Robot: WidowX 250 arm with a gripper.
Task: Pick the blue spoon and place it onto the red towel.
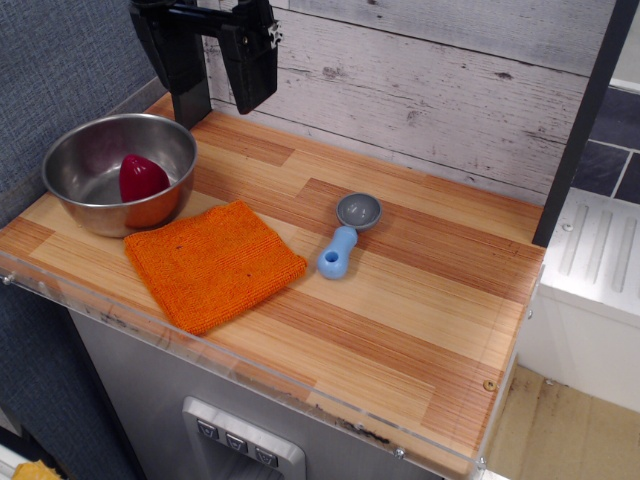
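Overhead view. Your blue spoon (347, 238) lies flat on the wooden counter (400, 300), just right of frame centre. It is short and chunky: a light blue plastic handle with a hole at its end, and a round grey bowl. The bowl points to about 1 o'clock, the handle end to 7 o'clock. Nothing touches it.

The red towel (213, 262), orange in tone and ribbed in knit, sits at 9 o'clock from the spoon, just beside the handle end but apart from it. It lies flat, one corner toward the front edge.

At 10 o'clock from the towel stands a steel bowl (95, 150), its base touching or nearly touching the towel's far corner. A dark red egg-shaped object (141, 177) rests inside.

Your gripper (215, 60) hangs at 11 o'clock in frame, above the counter's back left corner, well apart from the spoon. Its two black fingers stand wide apart, holding nothing.

The counter has striped wood grain and a clear plastic edge. Behind it runs a whitewashed plank wall (450, 90).
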